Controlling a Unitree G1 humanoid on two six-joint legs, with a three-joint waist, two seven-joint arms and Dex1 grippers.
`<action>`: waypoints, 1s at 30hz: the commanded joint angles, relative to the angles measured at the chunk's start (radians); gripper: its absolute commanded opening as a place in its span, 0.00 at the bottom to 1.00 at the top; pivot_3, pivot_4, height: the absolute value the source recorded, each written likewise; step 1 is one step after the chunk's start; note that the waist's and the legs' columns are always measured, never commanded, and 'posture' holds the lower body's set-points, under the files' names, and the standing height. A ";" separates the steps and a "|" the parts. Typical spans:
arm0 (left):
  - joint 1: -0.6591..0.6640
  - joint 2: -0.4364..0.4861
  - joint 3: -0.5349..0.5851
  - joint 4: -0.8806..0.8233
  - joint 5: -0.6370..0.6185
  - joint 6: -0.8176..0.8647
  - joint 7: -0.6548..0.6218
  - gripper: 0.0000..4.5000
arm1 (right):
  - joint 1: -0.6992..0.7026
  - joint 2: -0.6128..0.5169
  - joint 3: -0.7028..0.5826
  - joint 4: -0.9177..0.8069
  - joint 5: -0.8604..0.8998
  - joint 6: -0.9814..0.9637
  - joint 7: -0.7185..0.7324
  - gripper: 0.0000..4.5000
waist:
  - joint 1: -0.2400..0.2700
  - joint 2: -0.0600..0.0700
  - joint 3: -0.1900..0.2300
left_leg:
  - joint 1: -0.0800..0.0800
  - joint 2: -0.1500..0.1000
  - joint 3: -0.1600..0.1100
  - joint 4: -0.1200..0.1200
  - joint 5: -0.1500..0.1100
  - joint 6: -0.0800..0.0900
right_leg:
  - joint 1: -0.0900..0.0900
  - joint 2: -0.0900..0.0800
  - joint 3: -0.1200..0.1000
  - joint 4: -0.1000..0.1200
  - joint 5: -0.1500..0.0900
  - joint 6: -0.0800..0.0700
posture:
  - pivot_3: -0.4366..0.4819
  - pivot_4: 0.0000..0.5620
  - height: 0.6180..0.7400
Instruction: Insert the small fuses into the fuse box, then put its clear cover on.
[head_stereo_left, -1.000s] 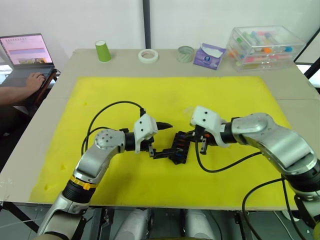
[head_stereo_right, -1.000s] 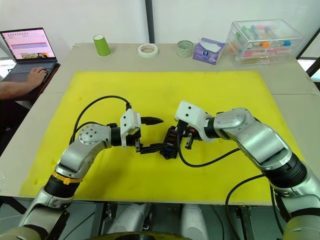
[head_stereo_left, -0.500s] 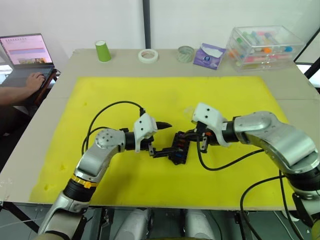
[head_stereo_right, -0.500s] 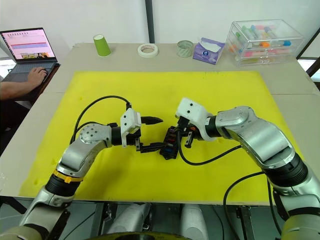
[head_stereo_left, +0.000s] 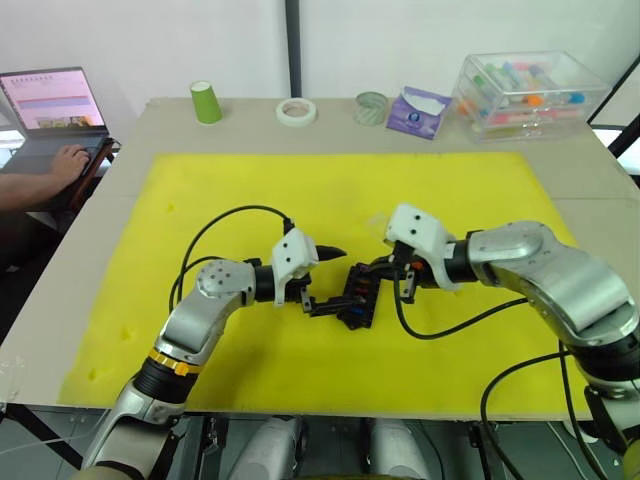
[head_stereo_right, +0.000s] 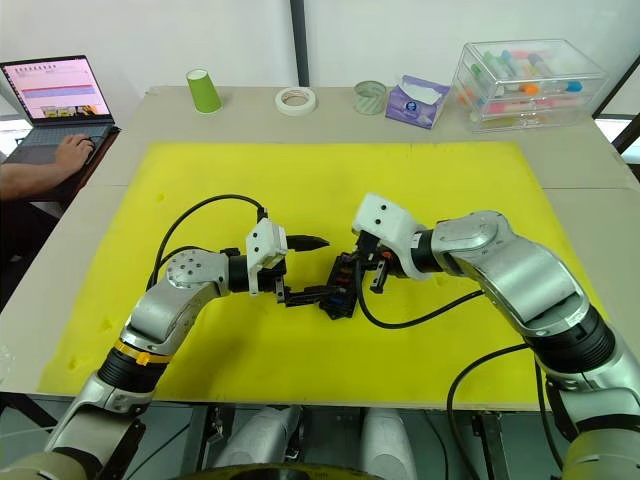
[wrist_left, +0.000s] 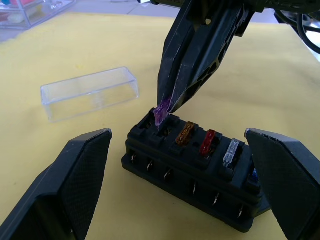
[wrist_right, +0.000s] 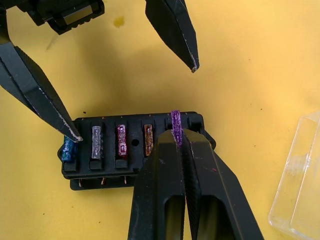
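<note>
Purple fuse now lowered onto the fuse box's second-to-last slot in closed right jaws; left jaws open, bracing at 9 o'clock.

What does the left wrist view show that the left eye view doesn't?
The left wrist view shows the purple fuse pinched by the right gripper over the second-to-last slot, beside seated amber, red and grey fuses. The left eye view shows the laptop, green cup, tape rolls and storage box. Both show the fuse box on the yellow mat.
</note>
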 joint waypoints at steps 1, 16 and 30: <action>-0.009 -0.001 0.002 -0.022 0.000 -0.016 0.003 1.00 | 0.005 0.001 0.000 -0.009 -0.012 -0.027 -0.001 0.00 | 0.000 0.000 0.000 | 0.000 0.000 0.000 0.000 0.000 0.000 | 0.000 0.000 0.000 0.000 0.000 0.000 | 0.48 0.27 1.00; -0.009 0.002 0.007 -0.028 -0.001 -0.005 0.002 1.00 | 0.004 0.006 -0.024 -0.014 0.005 -0.013 0.013 0.00 | 0.000 0.000 0.000 | 0.000 0.000 0.000 0.000 0.000 0.000 | 0.000 0.000 0.000 0.000 0.000 0.000 | 0.48 0.27 1.00; -0.014 0.002 0.007 -0.027 -0.002 -0.002 0.000 1.00 | 0.002 0.014 -0.009 0.007 -0.020 -0.033 0.004 0.00 | 0.000 0.000 0.000 | 0.000 0.000 0.000 0.000 0.000 0.000 | 0.000 0.000 0.000 0.000 0.000 0.000 | 0.48 0.27 1.00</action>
